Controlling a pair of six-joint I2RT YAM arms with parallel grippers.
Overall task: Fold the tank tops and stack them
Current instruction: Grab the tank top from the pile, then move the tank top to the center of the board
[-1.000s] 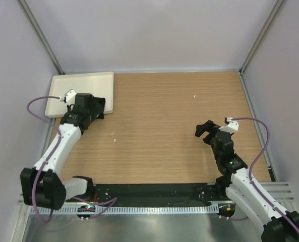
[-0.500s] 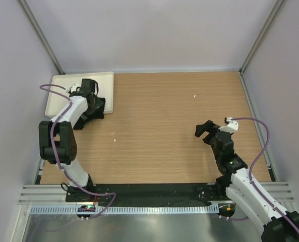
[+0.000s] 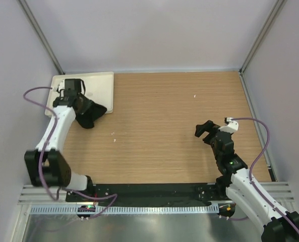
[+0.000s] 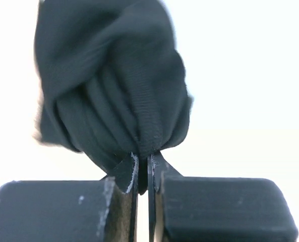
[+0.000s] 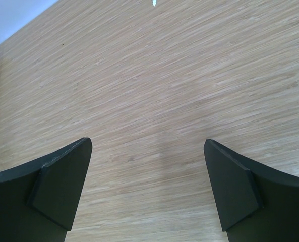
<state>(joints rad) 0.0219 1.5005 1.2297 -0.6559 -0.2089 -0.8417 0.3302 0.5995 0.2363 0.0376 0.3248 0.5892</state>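
A black tank top [image 3: 90, 112] is bunched into a dark lump at the near right corner of the white tray [image 3: 100, 84], spilling partly onto the table. My left gripper [image 3: 79, 102] is over the tray and shut on a fold of it. In the left wrist view the gathered cloth [image 4: 116, 91] bulges up from my left gripper [image 4: 143, 170], whose jaws pinch a thin pleat. My right gripper [image 3: 206, 129] hovers over the wooden table on the right, far from the cloth. It stands open [image 5: 148, 169] with only bare wood between its fingers.
The tray sits in the far left corner against the left wall. Metal frame posts rise at both back corners. A small white speck [image 3: 195, 96] lies on the wood [image 3: 164, 126] at the far right, another [image 3: 114, 134] near the left middle.
My left gripper has closed on the tank top and swung back left over the tray, drawing the cloth into a bunch. The right arm has not moved.
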